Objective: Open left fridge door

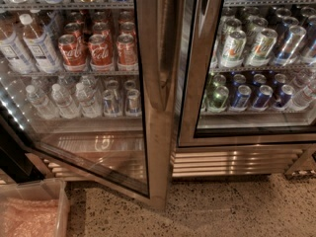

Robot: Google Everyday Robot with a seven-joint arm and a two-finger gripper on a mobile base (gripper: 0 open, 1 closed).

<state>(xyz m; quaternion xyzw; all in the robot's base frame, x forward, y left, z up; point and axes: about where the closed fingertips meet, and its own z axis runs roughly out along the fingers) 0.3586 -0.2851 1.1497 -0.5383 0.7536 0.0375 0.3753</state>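
The left fridge door (159, 132) has a wide brushed bronze-steel frame and stands swung partly open, its free edge out toward me and its bottom corner over the floor. Through its glass pane I see red soda cans (101, 51) and clear water bottles (59, 100) on the shelves. The twin right door (190, 107) is closed, with white-green cans (234, 46) and blue cans (261, 95) behind it. My gripper is out of view in this frame.
A clear plastic bin (58, 201) with pinkish contents sits on the floor at the bottom left, close under the open door. A steel vent grille (237, 161) runs below the right door. The speckled floor (237, 206) lies in front.
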